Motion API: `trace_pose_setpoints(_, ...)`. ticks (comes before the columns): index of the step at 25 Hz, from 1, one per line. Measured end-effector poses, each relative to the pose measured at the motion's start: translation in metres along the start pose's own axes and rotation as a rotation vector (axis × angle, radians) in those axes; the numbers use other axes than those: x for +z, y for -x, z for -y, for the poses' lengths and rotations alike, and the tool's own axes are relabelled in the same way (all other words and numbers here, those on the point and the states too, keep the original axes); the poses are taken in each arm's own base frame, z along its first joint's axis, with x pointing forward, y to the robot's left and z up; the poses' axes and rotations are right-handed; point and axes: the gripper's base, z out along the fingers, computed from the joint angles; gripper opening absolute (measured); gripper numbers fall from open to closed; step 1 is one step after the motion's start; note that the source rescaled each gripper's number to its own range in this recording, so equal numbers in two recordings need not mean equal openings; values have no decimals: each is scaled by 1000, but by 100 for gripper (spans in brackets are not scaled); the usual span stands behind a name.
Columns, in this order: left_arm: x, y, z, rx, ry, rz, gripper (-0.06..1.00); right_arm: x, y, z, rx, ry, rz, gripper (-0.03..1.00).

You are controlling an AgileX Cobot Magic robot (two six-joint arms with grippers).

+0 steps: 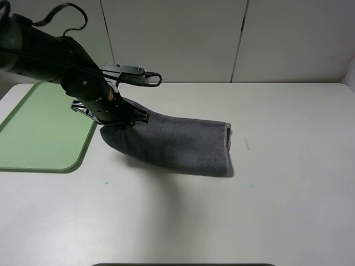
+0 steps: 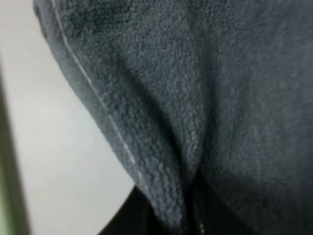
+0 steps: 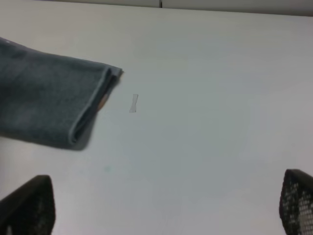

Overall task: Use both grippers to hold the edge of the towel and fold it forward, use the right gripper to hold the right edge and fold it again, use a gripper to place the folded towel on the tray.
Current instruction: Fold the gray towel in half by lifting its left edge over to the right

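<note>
Left pincer (image 1: 119, 117) clamps the folded towel (image 1: 177, 144), its nine-o'clock end raised near the tray (image 1: 39, 127); right pincer (image 3: 164, 204) stands wide apart.

A broad off-white matte tabletop (image 1: 288, 216) carries everything. On its left side a pale green rectangular plastic tray (image 1: 39, 133) with rounded corners lies flat. Just beside the tray, toward the middle, a folded dark grey terry cloth towel (image 1: 183, 147) rests on its right part, its left end raised off the surface. A small pale mark (image 1: 247, 146) sits near the towel's right hem.
</note>
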Motion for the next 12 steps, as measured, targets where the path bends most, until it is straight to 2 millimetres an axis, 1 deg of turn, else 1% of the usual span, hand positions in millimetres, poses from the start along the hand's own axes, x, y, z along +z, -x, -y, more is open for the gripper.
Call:
trace_pose_setpoints(5, -25, 8, -4, 2, 20, 29, 8, 0, 0, 0, 0, 0, 0, 100)
trace_pose_setpoints(12, -51, 13, -11, 12, 54, 40, 8, 0, 0, 0, 0, 0, 0, 100)
